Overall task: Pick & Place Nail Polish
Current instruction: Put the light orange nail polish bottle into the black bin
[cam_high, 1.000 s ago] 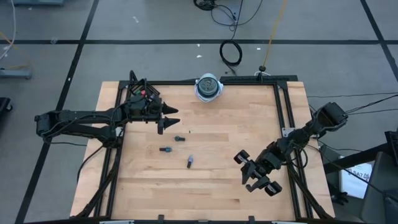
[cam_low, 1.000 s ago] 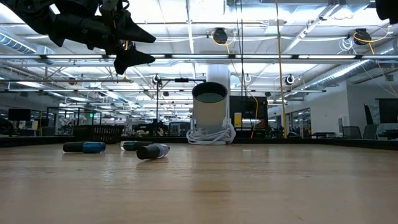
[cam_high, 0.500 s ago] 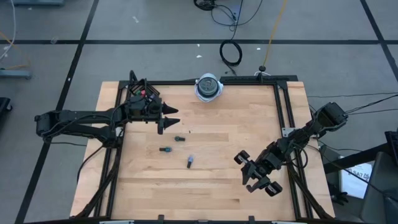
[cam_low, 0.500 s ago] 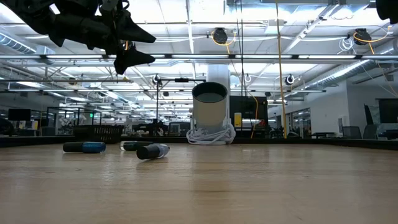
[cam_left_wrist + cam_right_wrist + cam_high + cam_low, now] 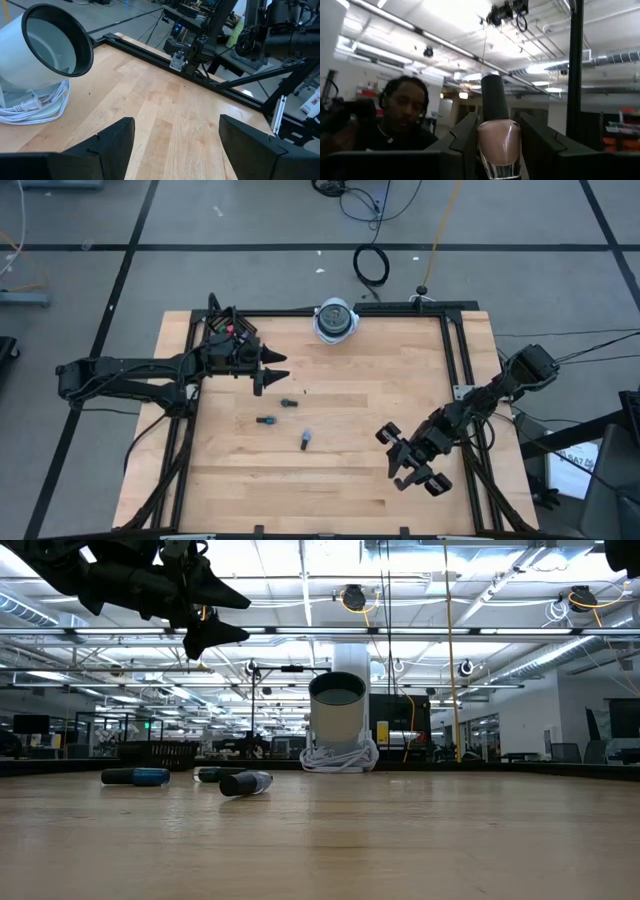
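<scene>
Gripping a pale pink glass nail polish bottle with tall dark cap, right hand at counter's right side, left hand spread wide, raised above three small dark-capped bottles lying mid-counter.

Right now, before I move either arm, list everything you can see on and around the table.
Nail polish bottles lying on the table: three, dark caps; bluish one, dark one, pale one; left-centre of the table.
Pink nail polish bottle: one, pale pink with dark cap; upright between the right claw's fingers.
White cup: one, white with dark rim, white cable coiled at its base; far edge of the table.
Table: one, light wood with black frame.
Person: one, seen in the room behind, right wrist view.
Left claw: open, empty, raised over the table's far left.
Right claw: shut on the pink nail polish bottle, near right of the table.
</scene>
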